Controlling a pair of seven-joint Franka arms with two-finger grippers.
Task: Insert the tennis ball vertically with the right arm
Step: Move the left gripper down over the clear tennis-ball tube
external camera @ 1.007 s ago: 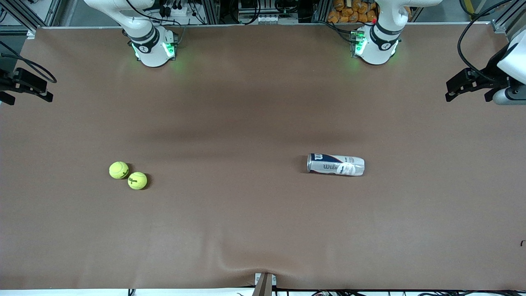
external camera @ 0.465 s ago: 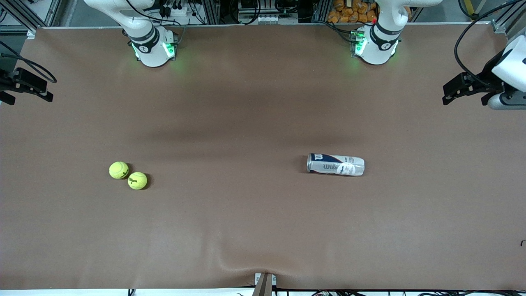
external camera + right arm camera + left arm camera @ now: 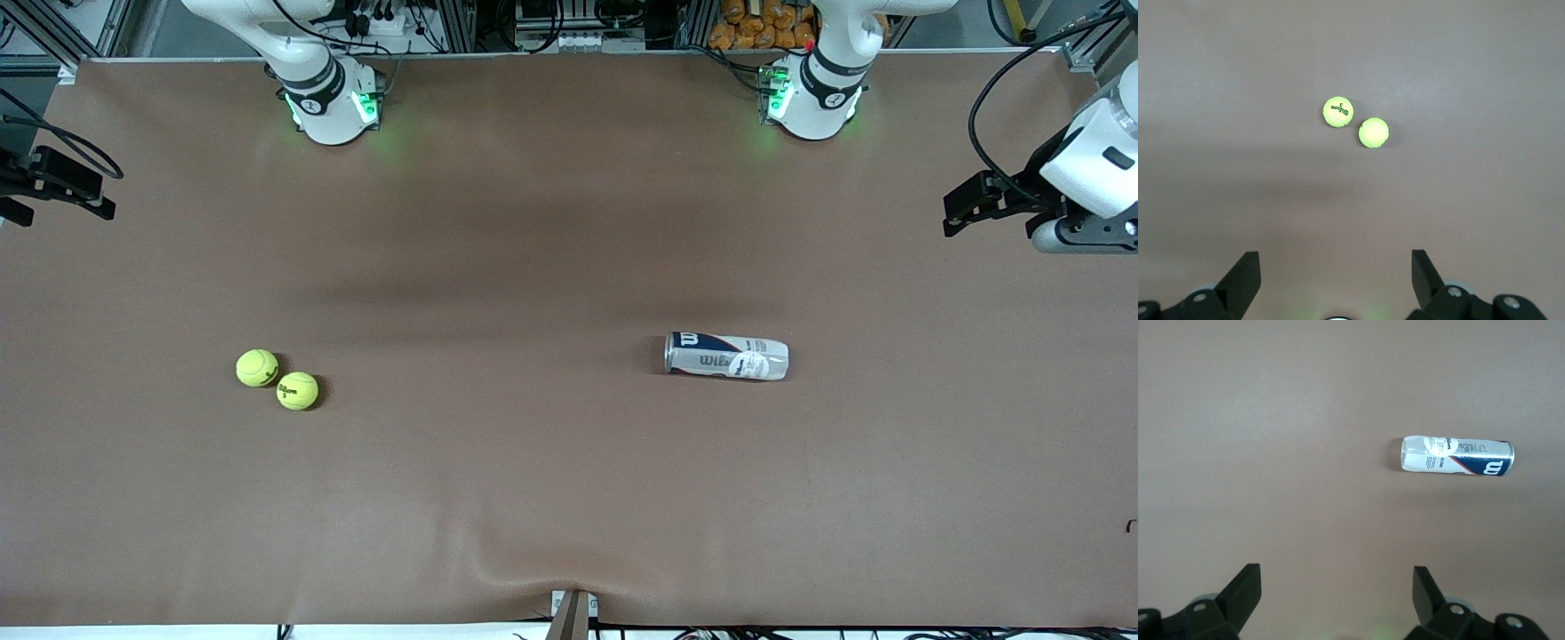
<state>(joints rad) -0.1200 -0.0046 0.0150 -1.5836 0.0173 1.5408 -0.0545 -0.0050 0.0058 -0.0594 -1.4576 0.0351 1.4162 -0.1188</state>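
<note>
Two yellow-green tennis balls [image 3: 257, 367] [image 3: 297, 390] lie close together on the brown table toward the right arm's end; the right wrist view shows both of the balls [image 3: 1338, 111] [image 3: 1373, 132]. A silver and blue ball can [image 3: 726, 356] lies on its side toward the left arm's end, also seen as the can [image 3: 1457, 455] in the left wrist view. My right gripper [image 3: 62, 209] hangs open and empty over the table's edge at its own end, its open fingers around nothing [image 3: 1335, 257]. My left gripper [image 3: 987, 218] is open and empty over its end [image 3: 1336, 573].
Both arm bases [image 3: 331, 105] [image 3: 811, 100] stand along the table edge farthest from the front camera. A small bracket [image 3: 573, 609] juts over the edge nearest that camera. The brown cover [image 3: 533, 462] bulges slightly near it.
The left arm has swung its gripper a little inward over the table, toward the can's side. The right arm, the balls and the can have not moved.
</note>
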